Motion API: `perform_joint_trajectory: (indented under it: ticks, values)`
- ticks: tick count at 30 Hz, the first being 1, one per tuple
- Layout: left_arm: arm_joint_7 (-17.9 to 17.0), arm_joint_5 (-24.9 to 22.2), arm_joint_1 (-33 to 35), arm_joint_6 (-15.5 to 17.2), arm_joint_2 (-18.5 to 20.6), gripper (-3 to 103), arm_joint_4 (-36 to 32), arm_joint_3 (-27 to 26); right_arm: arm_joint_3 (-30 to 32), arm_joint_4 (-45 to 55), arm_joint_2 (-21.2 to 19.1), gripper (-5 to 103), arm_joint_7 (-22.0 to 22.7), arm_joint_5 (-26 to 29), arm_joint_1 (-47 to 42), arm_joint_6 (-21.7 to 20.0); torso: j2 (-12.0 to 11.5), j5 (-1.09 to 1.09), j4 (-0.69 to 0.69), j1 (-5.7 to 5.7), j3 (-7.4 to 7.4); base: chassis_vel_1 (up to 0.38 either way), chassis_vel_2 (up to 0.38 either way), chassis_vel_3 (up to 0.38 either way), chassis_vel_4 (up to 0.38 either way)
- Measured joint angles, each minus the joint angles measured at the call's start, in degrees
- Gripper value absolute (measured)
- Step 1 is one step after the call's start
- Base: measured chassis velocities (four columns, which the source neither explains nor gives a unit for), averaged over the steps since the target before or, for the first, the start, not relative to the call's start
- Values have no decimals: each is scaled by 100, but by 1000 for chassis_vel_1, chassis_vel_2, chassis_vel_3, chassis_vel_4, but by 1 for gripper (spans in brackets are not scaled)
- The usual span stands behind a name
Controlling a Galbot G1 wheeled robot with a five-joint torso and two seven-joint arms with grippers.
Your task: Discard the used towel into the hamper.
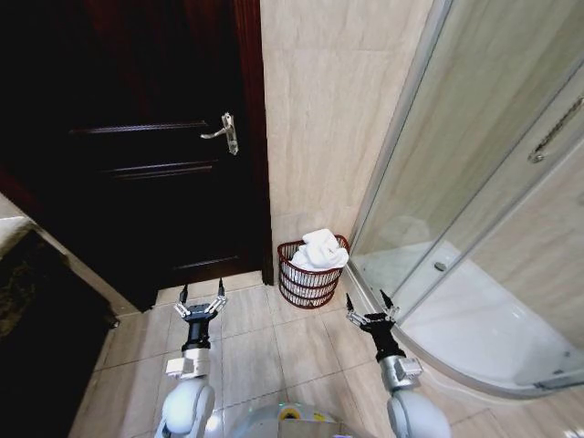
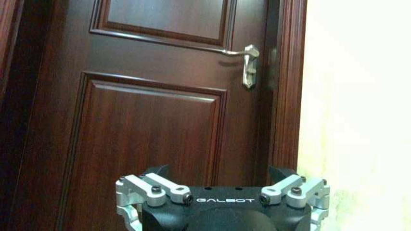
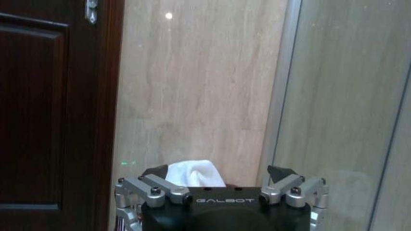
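Although placement: the towel (image 1: 319,249) lies heaped in the hamper (image 1: 308,283), bulging above its rim, task apparently complete.
Handling: judged soft, light, limp; pinch a raised fold on top.
Hamper: floor corner, between door (image 1: 137,182) and shower screen (image 1: 474,182).
Left gripper (image 1: 201,298): spread wide, empty, above floor tiles.
Right gripper (image 1: 368,304): spread wide, empty.

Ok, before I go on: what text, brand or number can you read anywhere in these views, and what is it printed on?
"GALBOT" on the black body of the left end effector, seen in the left wrist view.
"GALBOT" on the black body of the right end effector, seen in the right wrist view.
No readable text on the door, the hamper or the towel.
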Motion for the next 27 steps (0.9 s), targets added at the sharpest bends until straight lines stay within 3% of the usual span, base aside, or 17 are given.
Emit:
perform_joint_trajectory:
  ticks: [15,27]
  values:
    - [-127,25,-111,-52,27,100,57,-54,6,-182,10,100,-191,-181,84,65,-368,0,0,-150,-221,0,0,0,0]
    - [-123,49,-112,-71,62,100,36,-65,186,-231,22,100,-516,-27,48,176,-390,0,0,-161,-237,-9,5,5,-11]
